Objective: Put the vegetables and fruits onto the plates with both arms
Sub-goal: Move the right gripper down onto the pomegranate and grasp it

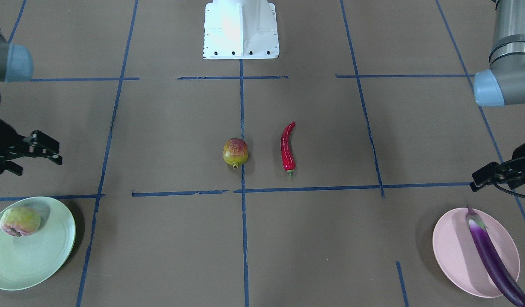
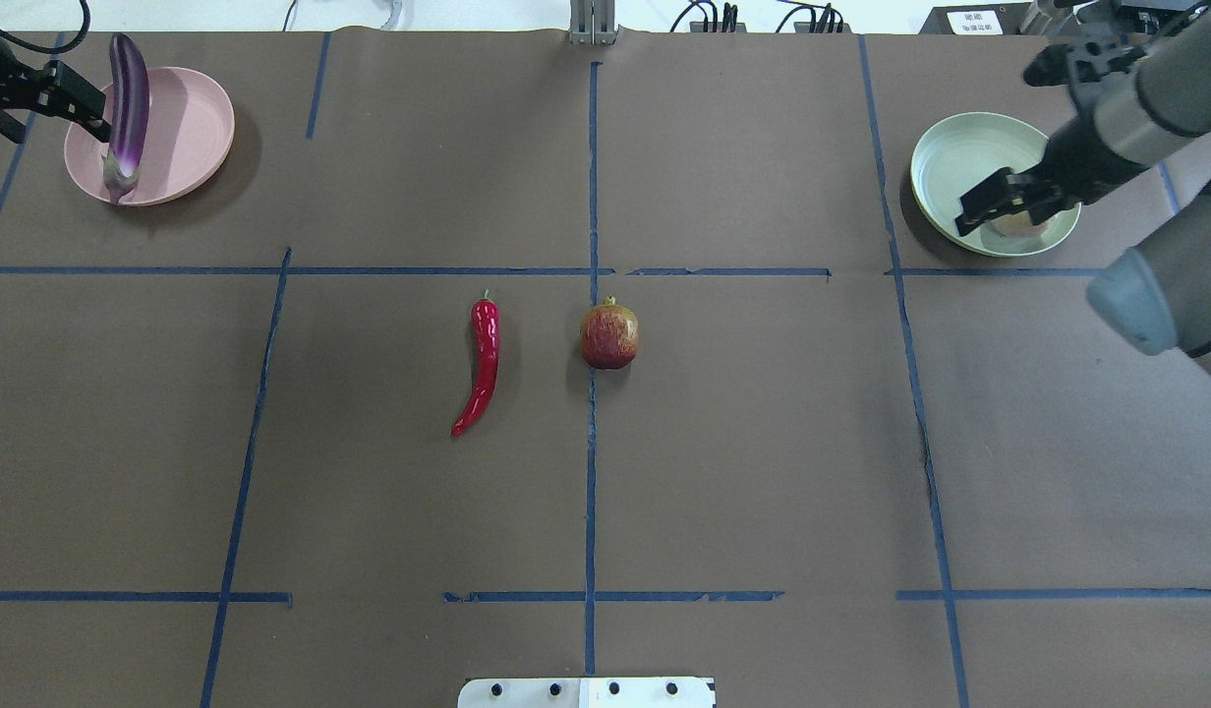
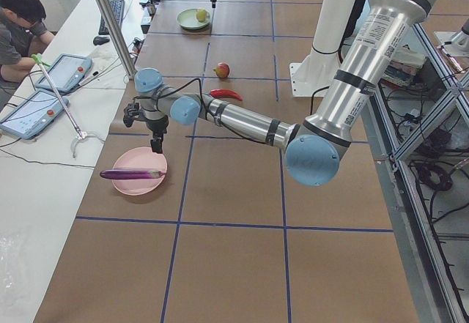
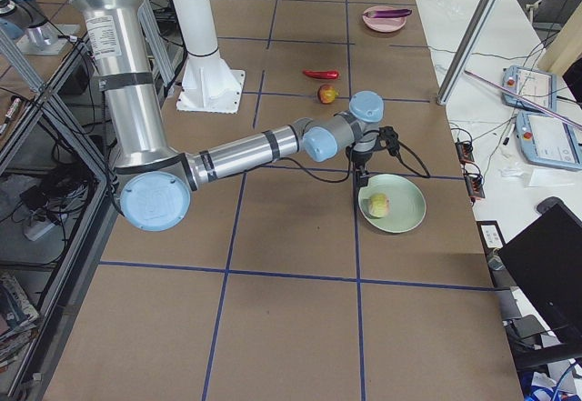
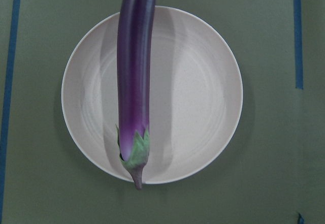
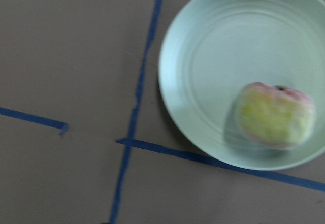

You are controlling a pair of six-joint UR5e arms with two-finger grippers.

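Glossy red chili pepper [image 1: 287, 147] and round red-yellow fruit [image 1: 235, 152] lay before the white base block [image 1: 241, 30], not yet plated. Left black gripper [image 2: 53, 113] and right black gripper [image 1: 36, 165] hung wide, empty; next each should reach in.

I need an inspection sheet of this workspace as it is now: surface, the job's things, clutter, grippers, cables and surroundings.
Surface: table covered in brown paper, with blue tape lines.
Job's things: eggplant on the pink plate, one end past the rim; green fruit on the green plate; chili pepper and red-yellow fruit on the bare table, apart.
Clutter: nothing seen.
Grippers: left gripper open, empty, by the pink plate; right gripper open, empty, by the green plate.
Cables: black cable loops at the left gripper.
Surroundings: white robot base; person with tablets at a side bench.
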